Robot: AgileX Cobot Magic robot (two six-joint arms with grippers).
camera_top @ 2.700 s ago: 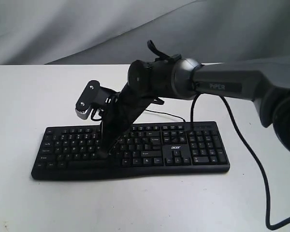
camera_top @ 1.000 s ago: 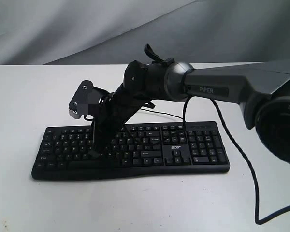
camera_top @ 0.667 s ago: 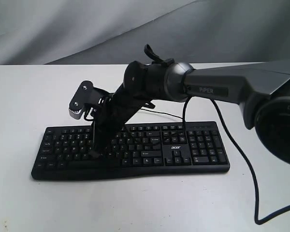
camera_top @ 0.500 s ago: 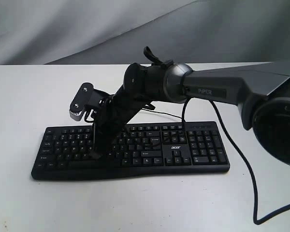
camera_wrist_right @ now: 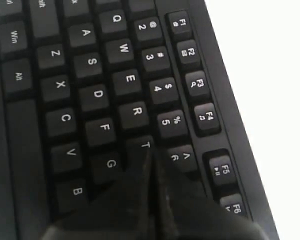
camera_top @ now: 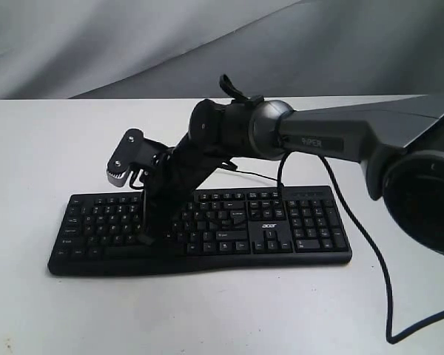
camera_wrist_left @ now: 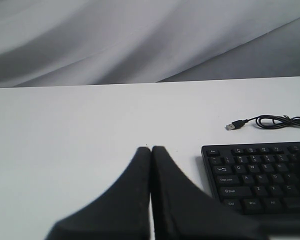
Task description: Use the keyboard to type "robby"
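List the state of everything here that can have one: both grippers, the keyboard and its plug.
left gripper, shut, holding nothing, over the table beside the keyboard's end.
right gripper, shut, holding nothing, tip at the T key; whether it presses cannot be told.
keyboard, flat on the table, keys up.
USB plug, not plugged in, lying loose on the table.
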